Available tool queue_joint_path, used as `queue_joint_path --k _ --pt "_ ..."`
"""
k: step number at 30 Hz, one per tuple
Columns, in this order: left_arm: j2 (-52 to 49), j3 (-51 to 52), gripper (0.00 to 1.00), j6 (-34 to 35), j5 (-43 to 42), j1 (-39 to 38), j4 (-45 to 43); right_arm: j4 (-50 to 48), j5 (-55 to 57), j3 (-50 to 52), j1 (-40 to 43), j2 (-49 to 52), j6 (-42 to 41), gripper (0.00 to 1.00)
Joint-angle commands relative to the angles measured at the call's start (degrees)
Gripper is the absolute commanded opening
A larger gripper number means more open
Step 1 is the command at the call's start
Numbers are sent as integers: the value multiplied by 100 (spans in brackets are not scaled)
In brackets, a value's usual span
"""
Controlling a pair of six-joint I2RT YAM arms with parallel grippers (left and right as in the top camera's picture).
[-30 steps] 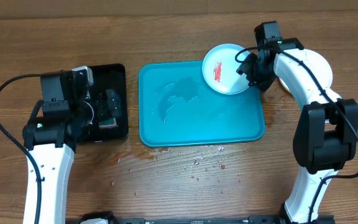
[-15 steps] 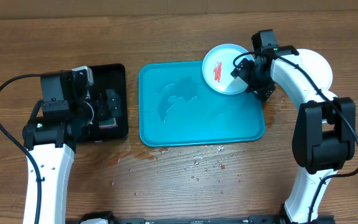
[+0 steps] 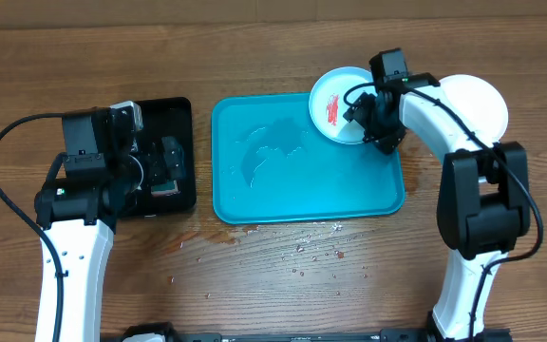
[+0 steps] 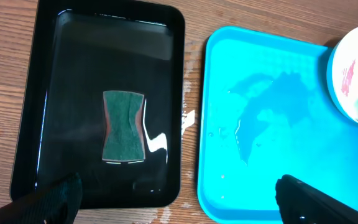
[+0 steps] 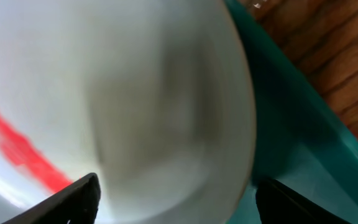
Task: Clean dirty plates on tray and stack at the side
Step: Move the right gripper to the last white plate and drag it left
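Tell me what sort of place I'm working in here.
Probably a lab bench staged as a dishwashing station: a wooden table, a wet turquoise tray with a red-smeared plate at its corner, and a black tray with a green sponge.

plate (image 3: 335, 106) at right gripper (image 3: 365, 112): white, red smears | tray (image 3: 292, 195) beneath it: turquoise-blue | small tray (image 4: 55, 81) under left gripper (image 4: 178, 183): glossy black | sponge (image 4: 123, 126) inside: green, brown edges | table (image 3: 254, 285): brown wood grain

Bare tray (image 3: 292, 185) floor; plate (image 3: 331, 98) and right tool (image 3: 358, 113) at its top-right corner.
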State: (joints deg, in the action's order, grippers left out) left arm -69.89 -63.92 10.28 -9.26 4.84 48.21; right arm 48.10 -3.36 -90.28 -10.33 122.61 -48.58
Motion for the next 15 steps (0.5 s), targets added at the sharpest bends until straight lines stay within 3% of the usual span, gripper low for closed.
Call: queue_joint_path --k 1,9,12,15 --pt "-13 17 100 -92 -46 -42 -7 -39 223 33 -7 111 -103 72" --pt "-13 17 100 -90 -46 -44 -11 -151 328 33 -7 238 -120 27" --pt "-13 17 100 -90 -46 -42 -9 -109 330 33 -7 317 -118 6" --pt "-13 17 100 -90 -48 -42 2 -26 323 33 -7 339 -105 4"
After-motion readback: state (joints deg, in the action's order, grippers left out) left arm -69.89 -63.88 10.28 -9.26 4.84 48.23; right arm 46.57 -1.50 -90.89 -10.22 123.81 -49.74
